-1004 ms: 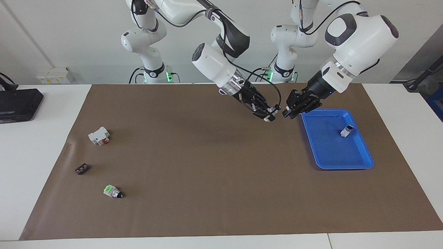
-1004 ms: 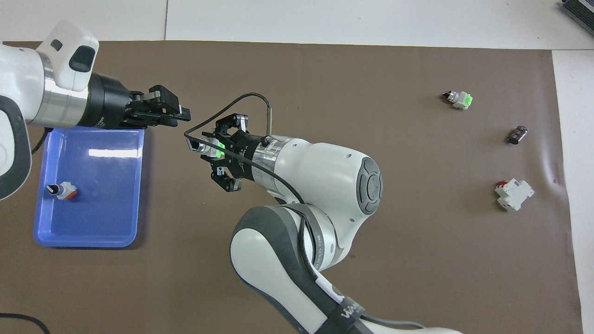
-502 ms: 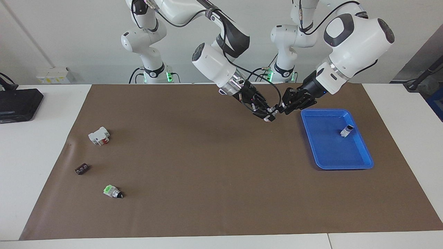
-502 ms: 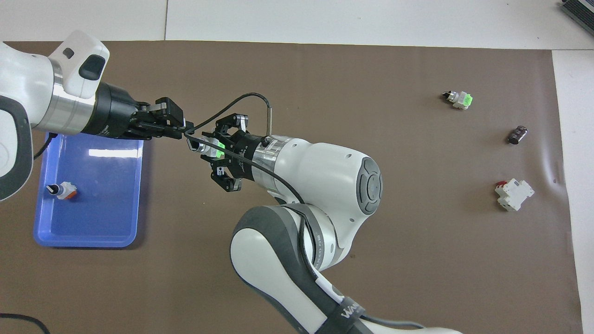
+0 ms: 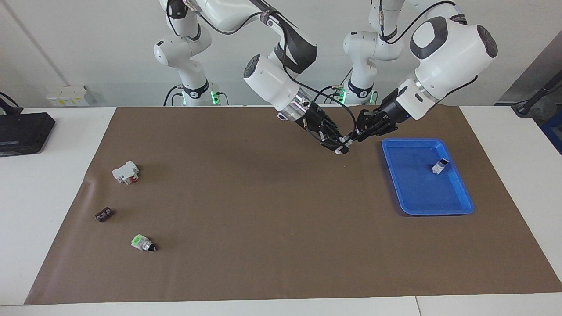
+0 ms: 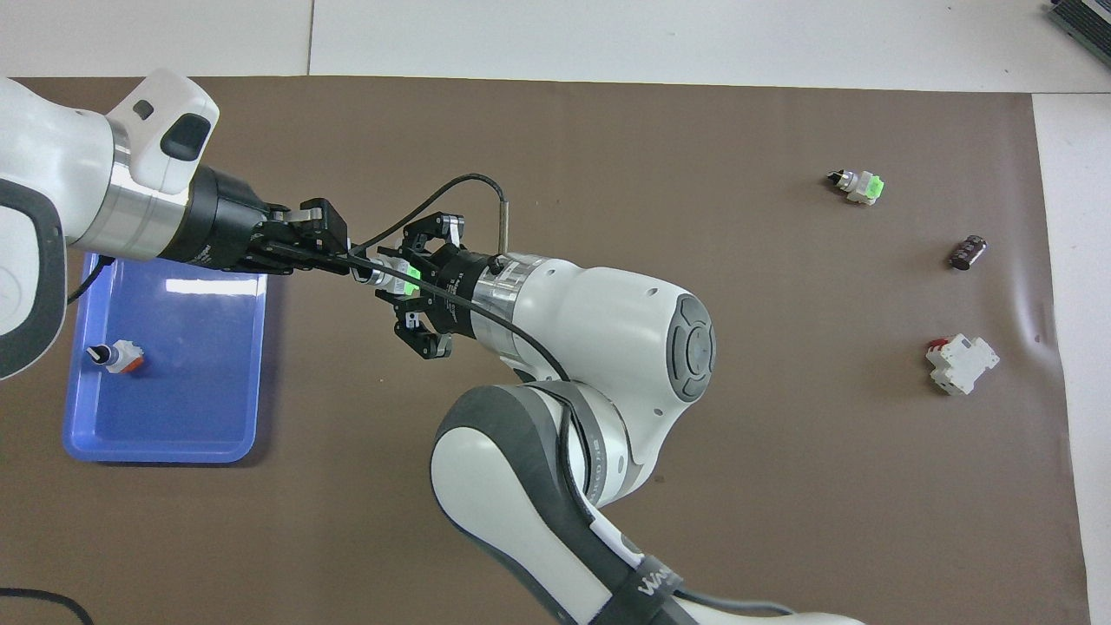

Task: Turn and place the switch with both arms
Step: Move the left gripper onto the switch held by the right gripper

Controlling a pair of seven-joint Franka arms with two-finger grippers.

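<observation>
Switch: the small elongated white-grey switch (image 6: 392, 276) with a bright green block at one end hangs in the air over the brown mat, just off the blue plastic tray's (image 5: 461, 206) corner, toward the left arm's end of the bench.

Right gripper: my right gripper (image 6: 415, 290) pinches the switch at its green end and holds it well above the mat.

Left gripper: my left gripper (image 6: 340, 257) has come in from over the tray; its tips now meet the switch's free end. I cannot tell whether its fingers are spread or already pressed on.

Key relation: I read the switch's long axis as running roughly from one gripper toward the other, green end inside the right gripper, the other end pointing at the left gripper. The handover turns on that line-up.

Change: a second ago a clear gap separated the two grippers; half a second ago it was almost gone; now they touch at the switch. The right gripper has barely moved.

Tray: it already holds another small white switch (image 5: 439, 166) with a dark tip.

Next, I judge: the left gripper must clamp before the right lets go.
</observation>
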